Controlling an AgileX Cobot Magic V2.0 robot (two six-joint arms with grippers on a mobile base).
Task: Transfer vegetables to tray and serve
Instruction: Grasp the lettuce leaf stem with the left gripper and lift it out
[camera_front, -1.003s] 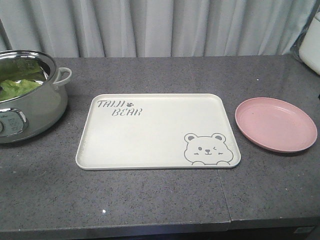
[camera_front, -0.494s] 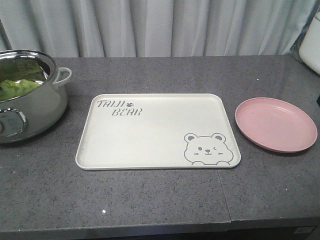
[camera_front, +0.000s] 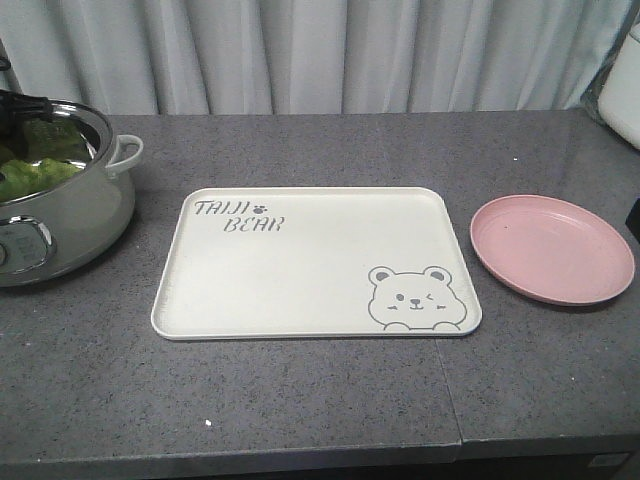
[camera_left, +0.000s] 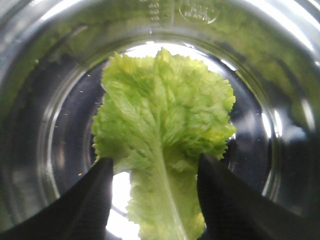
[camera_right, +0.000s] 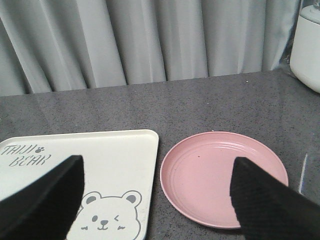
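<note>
Inside pot (camera_left: 35, 65), lettuce leaf (camera_left: 165, 115) lies flat on bottom, midrib pointing straight back between jaws of left gripper (camera_left: 156, 161). Jaws spread wide, straddling stem end. Right gripper (camera_right: 156, 162) also spread, holding nothing, well apart facing tray (camera_right: 120, 150) and plate. Left one nearer.

A dark grey speckled surface (camera_front: 320, 400) carries a steel pot (camera_front: 75, 225) at the left, the cream tray (camera_front: 300, 270) in the middle and a pink plate (camera_front: 552, 250) on the right.

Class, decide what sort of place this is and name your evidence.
Probably a kitchen counter: a shiny steel pot holding a crinkly green lettuce leaf, a cream rectangular bear tray and a round pink plate.
</note>
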